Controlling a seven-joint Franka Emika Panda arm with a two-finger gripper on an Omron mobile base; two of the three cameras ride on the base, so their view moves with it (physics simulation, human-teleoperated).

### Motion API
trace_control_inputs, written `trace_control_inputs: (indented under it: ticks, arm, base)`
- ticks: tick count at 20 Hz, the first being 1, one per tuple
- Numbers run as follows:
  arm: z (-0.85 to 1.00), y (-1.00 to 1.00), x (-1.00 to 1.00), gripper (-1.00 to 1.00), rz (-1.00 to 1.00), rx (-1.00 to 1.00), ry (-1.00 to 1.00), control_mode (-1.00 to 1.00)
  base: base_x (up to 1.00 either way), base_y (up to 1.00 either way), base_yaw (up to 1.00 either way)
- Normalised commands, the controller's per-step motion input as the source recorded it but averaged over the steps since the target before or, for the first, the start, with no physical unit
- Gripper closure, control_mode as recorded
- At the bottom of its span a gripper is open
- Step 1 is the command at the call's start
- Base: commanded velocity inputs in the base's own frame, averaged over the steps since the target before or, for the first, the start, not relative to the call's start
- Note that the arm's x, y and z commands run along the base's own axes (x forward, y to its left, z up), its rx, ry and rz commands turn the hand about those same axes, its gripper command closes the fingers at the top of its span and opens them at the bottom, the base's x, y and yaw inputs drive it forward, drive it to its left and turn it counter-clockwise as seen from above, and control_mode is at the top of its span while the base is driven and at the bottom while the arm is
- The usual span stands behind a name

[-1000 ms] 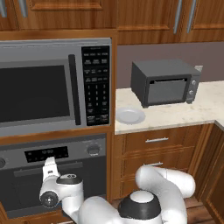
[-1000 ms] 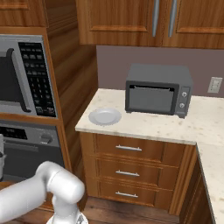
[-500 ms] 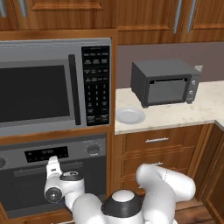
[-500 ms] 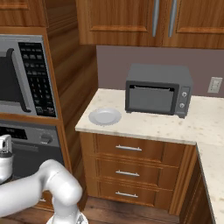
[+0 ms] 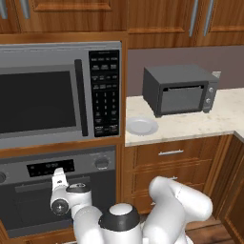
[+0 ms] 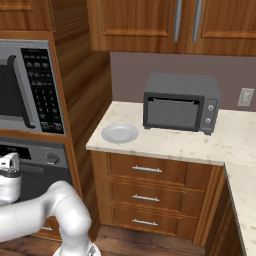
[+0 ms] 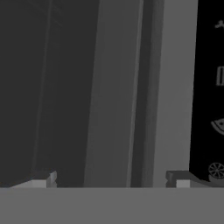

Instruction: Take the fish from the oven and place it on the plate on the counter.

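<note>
The oven (image 5: pixel 28 209) sits below the microwave with its dark glass door shut, so the fish is hidden. My gripper (image 5: pixel 58 173) is right up against the front of the oven, at the bar handle (image 5: pixel 33 187) just under the control strip (image 5: pixel 90 164). It also shows at the left edge of the right base view, gripper (image 6: pixel 10 161). In the rolled hand view the gripper (image 7: pixel 111 179) is open, its fingertips (image 7: pixel 43 179) wide apart with nothing between them, facing the handle (image 7: pixel 113 87) and the black display (image 7: pixel 210 87). The plate (image 5: pixel 141 126) (image 6: pixel 120 133) lies bare on the counter (image 5: pixel 200 125) (image 6: pixel 200 145).
A large microwave (image 5: pixel 47 95) with a black keypad fills the wall above the oven. A dark toaster oven (image 5: pixel 178 89) (image 6: pixel 180 102) stands on the counter behind the plate. Wooden drawers (image 5: pixel 171 152) (image 6: pixel 147 170) lie below the counter, and cabinets hang above.
The hand has stayed at the oven front, creeping slightly up and right. The arm's elbow has swung left behind it. The gripper stays open.
</note>
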Motion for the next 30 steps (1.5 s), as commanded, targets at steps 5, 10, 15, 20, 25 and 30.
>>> trace_control_inputs:
  ticks: [5,10,15,20,25,30]
  arm:
    - [-0.20,0.09,0.30,-1.00,0.00,0.00,0.00,-1.00]
    - [-0.24,0.13,0.27,-1.00,0.00,0.00,-0.03,-1.00]
    - [-0.40,0.14,0.40,-1.00,0.00,0.00,-0.15,-1.00]
    - [-0.22,0.11,0.45,-1.00,0.00,0.00,-0.10,-1.00]
    - [-0.07,0.26,0.55,-1.00,-0.01,-0.03,0.00,-1.00]
    - [-0.31,0.29,0.45,-1.00,-0.03,-0.05,0.09,-1.00]
  base:
    - [0.00,0.00,0.00]
    - [0.00,0.00,0.00]
    - [0.00,0.00,0.00]
    - [0.00,0.00,0.00]
    - [0.00,0.00,0.00]
    - [0.00,0.00,0.00]
